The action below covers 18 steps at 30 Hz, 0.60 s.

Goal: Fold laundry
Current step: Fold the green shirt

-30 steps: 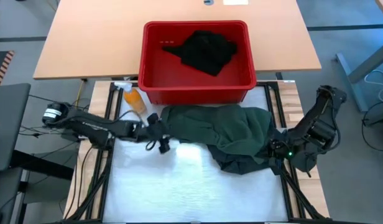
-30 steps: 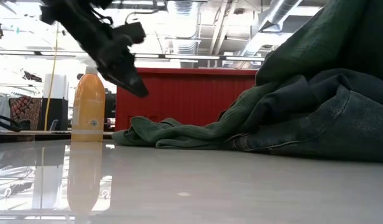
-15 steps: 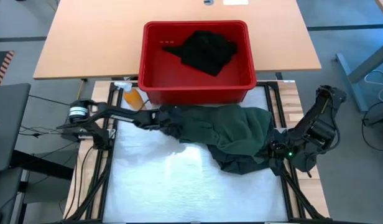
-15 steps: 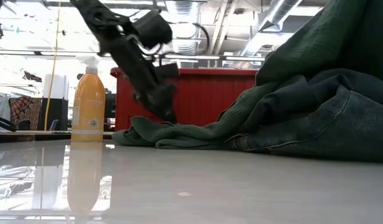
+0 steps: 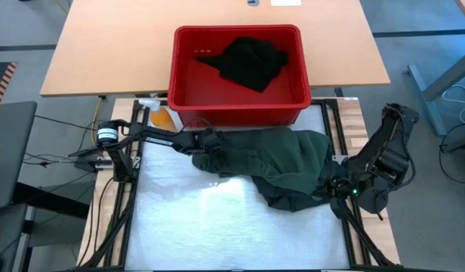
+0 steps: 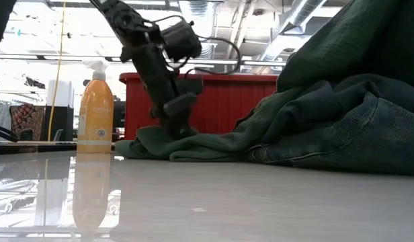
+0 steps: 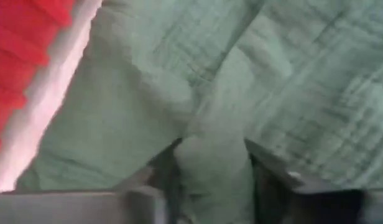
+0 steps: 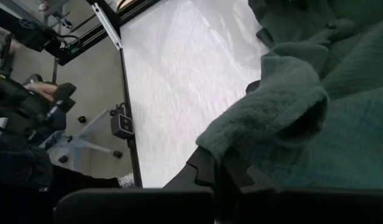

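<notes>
A rumpled heap of dark green cloth garments [image 5: 274, 162] is seen lying across the middle of the high view, on the white glossy tabletop [image 5: 217, 227], just below the red plastic basket [image 5: 240, 106] that occupies the upper centre of the frame. A second, black crumpled garment [image 5: 249, 62] is contained in that basket, apart from the green heap.

The left end effector [image 5: 204, 143] is placed at the left edge of the green heap, left of centre in the high view, its arm reaching in from the left side. In the left wrist view a ridge of green fabric [image 7: 213, 168] lies between the two dark fingers [image 7: 266, 177] — they are closing, the cloth is not yet gripped. In the low view the same end effector [image 6: 175, 124] is pressed down onto the low left end of the cloth, in front of the red basket wall.

The right end effector [image 5: 337, 185] is found at the right edge of the heap, lower right of the high view. Its fingers are closed on a thin bit of the green cloth [image 8: 272, 112], as shown in the right wrist view.

An orange plastic bottle with a white pump top [image 6: 95, 111] stands upright at the left of the low view, beside the basket and apart from the garments.
</notes>
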Motion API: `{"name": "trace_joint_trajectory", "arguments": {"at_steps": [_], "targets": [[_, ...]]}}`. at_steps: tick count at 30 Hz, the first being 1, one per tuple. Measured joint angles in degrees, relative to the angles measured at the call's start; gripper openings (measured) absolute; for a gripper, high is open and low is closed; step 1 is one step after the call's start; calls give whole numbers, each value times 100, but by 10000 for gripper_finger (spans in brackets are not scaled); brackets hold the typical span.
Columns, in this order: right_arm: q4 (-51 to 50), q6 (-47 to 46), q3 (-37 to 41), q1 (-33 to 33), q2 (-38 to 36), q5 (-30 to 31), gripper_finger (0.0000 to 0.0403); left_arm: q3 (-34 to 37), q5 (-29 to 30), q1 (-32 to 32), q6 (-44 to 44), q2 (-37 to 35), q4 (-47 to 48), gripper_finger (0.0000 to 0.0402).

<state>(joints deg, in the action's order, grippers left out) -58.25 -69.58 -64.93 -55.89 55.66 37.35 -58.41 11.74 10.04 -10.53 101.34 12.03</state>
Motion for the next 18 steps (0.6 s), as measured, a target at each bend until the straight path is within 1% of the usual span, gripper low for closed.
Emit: {"name": "trace_joint_trajectory", "arguments": {"at_steps": [2, 3, 4, 7, 9, 13, 16, 18], "targets": [[5, 1, 0, 0, -1, 4, 16, 0, -11, -97, -80, -169, 89, 46], [-2, 2, 0, 1, -2, 4, 16, 0, 1, -155, -112, -269, 155, 25], [-1, 2, 0, 1, -2, 4, 16, 0, 57, -223, -116, -373, 231, 16], [-14, 2, 0, 1, -2, 8, 16, 0, 468, -446, -112, -735, 551, 13], [20, 0, 0, 1, -4, 6, 16, -3, 538, -596, -117, -1037, 910, 8], [53, -233, 0, 4, 74, -54, 16, 117, 93, -1023, -431, -1488, 1585, 5], [63, -357, 0, 4, 264, -474, 16, 355, -302, -1499, -728, -1713, 1706, 4], [47, -392, 0, 1, 454, -784, 16, 505, -398, -1799, -938, -1735, 1696, 4]]}}
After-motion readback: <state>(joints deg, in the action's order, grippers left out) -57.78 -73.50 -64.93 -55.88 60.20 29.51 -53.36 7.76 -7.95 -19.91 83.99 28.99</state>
